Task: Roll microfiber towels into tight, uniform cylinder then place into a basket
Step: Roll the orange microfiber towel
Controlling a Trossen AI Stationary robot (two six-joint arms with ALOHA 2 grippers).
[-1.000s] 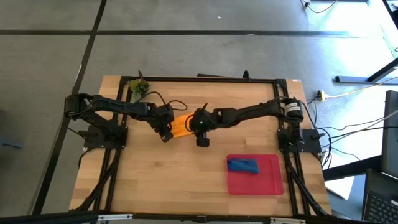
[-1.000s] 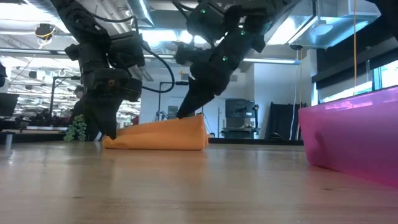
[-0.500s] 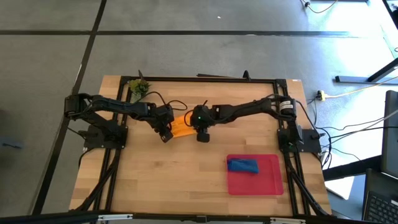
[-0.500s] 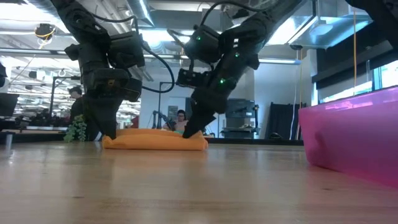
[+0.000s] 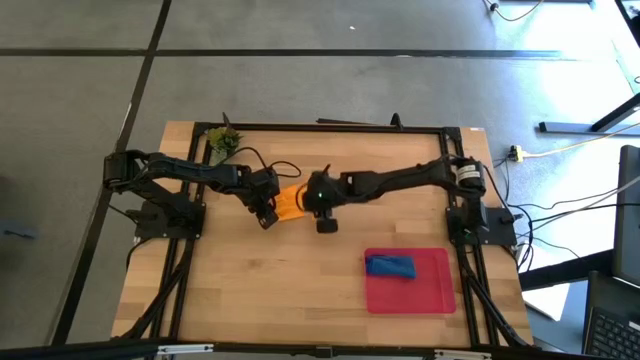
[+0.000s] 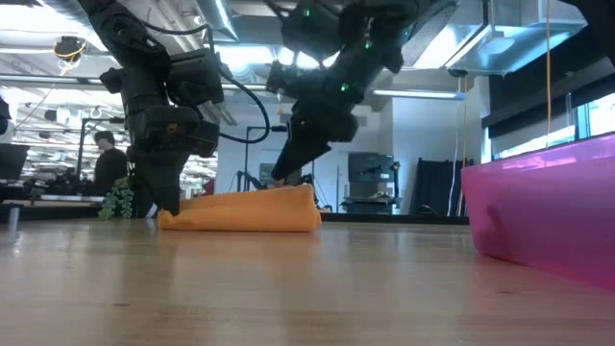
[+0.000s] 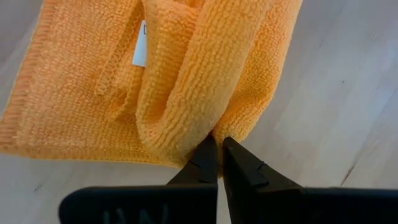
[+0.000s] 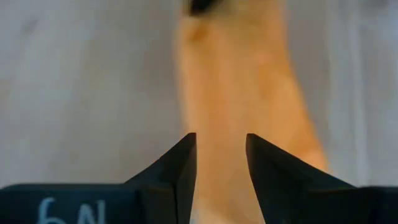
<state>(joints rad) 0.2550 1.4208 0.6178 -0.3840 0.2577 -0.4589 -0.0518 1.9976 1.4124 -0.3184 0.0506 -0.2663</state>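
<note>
The orange microfiber towel (image 5: 288, 203) lies loosely folded lengthwise on the table (image 5: 250, 290) between my two grippers; the left wrist view shows its thick fold (image 7: 205, 68) and white label. My left gripper (image 7: 217, 144) is shut at the towel's left end (image 6: 171, 219). My right gripper (image 6: 279, 179) stands open just over the right part of the towel (image 8: 242, 81); whether it touches the cloth, I cannot tell. The blue towel (image 5: 390, 265) lies rolled in the red basket (image 5: 440, 300). My left gripper's shut fingertips (image 7: 208, 152) meet the near edge of the towel's thick fold (image 7: 205, 127), at the towel's left end. They come slanting down from the table's left side. That end lies on the table; whether any cloth is pinched between the tips does not show.
The red basket's wall (image 6: 538, 202) rises at the near right. A small green plant (image 5: 222, 138) stands at the table's far left corner. Bare wood lies along the near edge.
My right gripper dropped onto the towel's right end half a second ago, then rose again and rolled a little. The towel's right end, raised a second ago, was flattened and now sits only slightly raised. The left end has stayed put.
</note>
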